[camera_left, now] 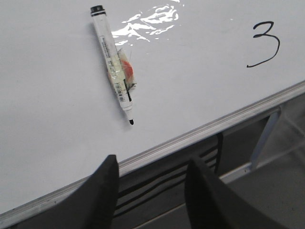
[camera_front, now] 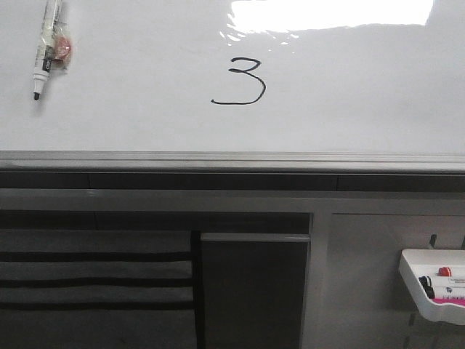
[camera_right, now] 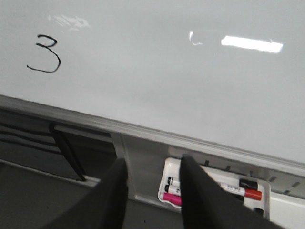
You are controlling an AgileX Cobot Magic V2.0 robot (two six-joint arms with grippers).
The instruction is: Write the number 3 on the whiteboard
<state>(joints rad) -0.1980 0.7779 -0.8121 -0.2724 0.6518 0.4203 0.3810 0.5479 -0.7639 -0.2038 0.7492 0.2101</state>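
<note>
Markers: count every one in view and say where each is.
At least 4. One uncapped black marker lies on the whiteboard, left of the number 3. Red, pink and black-capped ones sit in the tray; the right pincer may hide more.

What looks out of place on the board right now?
The marker lies uncapped on the whiteboard, left of the number 3, black tip bare, with a red candy in a clear wrapper against its barrel. The other markers sit in the small white tray below. Neither gripper holds anything.
</note>
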